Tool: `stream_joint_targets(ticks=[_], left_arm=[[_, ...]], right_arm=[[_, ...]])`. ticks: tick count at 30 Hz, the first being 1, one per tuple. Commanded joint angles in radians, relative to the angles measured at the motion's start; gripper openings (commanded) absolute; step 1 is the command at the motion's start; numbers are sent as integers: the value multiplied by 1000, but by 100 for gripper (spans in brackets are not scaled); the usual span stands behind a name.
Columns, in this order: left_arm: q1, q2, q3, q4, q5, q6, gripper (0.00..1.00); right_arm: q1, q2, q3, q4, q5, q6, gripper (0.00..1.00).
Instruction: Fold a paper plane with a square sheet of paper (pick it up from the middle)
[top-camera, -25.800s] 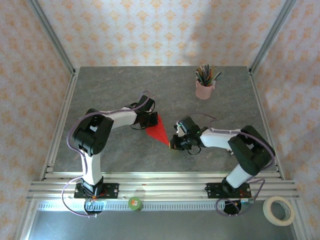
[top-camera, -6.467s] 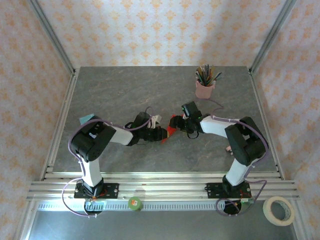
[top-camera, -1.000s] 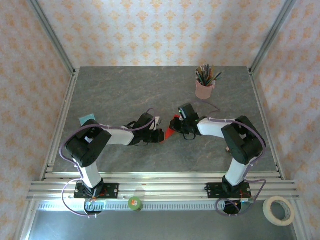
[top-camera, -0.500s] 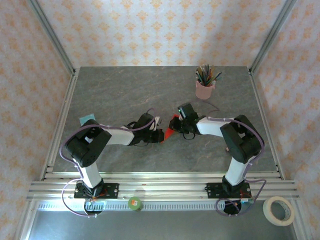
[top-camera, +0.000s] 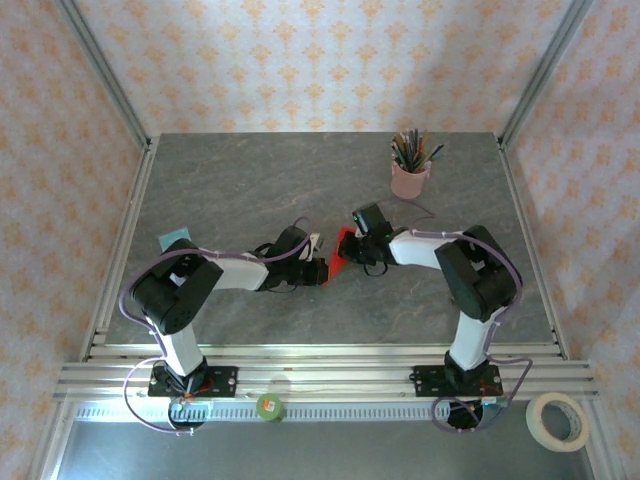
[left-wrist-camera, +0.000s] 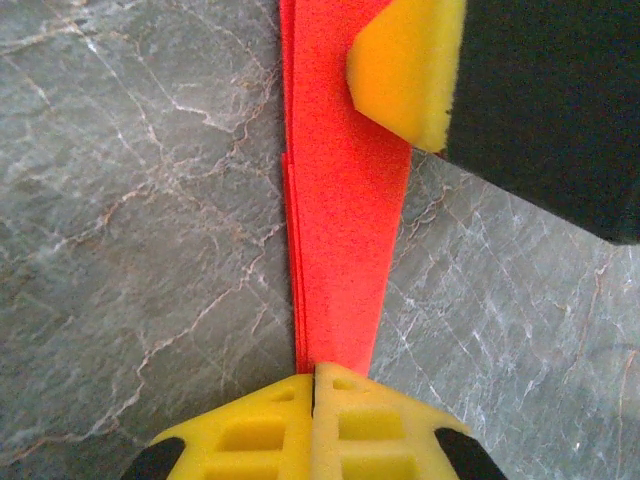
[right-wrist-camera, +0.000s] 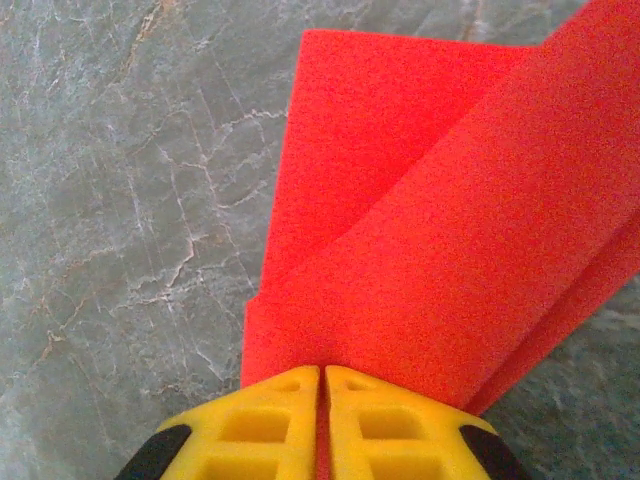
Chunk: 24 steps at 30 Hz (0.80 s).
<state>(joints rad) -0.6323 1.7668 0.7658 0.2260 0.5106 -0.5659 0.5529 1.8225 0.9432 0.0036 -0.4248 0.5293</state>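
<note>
Grey marbled table (top-camera: 250, 180), framed by metal rails and patterned walls. Left arm (top-camera: 180, 285), white and black, reaching inward from the near-left corner toward the table's middle. Right arm (top-camera: 475, 275), same build, bent back and reaching inward from the near-right corner. Roll of pale tape (top-camera: 558, 420), lying off the table at the near right. Pink pencil cup (top-camera: 409, 178), upright near the far edge and full of pencils, well apart from both arms. Paper plane (top-camera: 338, 262), bright red, folded into a long layered wedge, at the middle of the table between the two wrists; the overhead view is too small to tell whether it rests on the surface or hangs just above it. Left gripper (left-wrist-camera: 314, 375), yellow pads pressed together on the narrow end of the wedge (left-wrist-camera: 340, 250). Right gripper (right-wrist-camera: 322, 375), pads likewise clamped together on the broad layered end (right-wrist-camera: 440, 240). Small blue card (top-camera: 176, 237), flat beside the left arm. Small green round item (top-camera: 269, 406), on the near rail.
</note>
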Motion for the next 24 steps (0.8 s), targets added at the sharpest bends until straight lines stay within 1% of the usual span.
stream_joint_targets(ticks=[1, 5, 7, 9, 11, 14, 16, 21, 24], left_arm=[[17, -44, 8, -85, -47, 30, 8], [38, -129, 34, -144, -97, 47, 14], [48, -166, 43, -157, -123, 49, 19], [51, -193, 43, -138, -118, 47, 22], [51, -198, 38, -92, -84, 35, 22], [44, -171, 26, 2, 2, -8, 20], [34, -140, 29, 49, 35, -42, 16], [-2, -57, 72, 70, 48, -58, 9], [-4, -27, 80, 77, 49, -67, 7]], right_arm=[[-4, 46, 12, -107, 55, -12, 8], [-4, 60, 21, -146, 76, -17, 7], [-4, 63, 23, -154, 79, -17, 7], [-4, 62, 25, -157, 78, -16, 7], [-4, 62, 24, -155, 75, -12, 6], [-3, 61, 21, -150, 68, -1, 4], [-4, 60, 16, -143, 62, 9, 3], [-4, 62, 8, -139, 58, 26, 1], [-3, 64, 4, -139, 55, 30, 1]])
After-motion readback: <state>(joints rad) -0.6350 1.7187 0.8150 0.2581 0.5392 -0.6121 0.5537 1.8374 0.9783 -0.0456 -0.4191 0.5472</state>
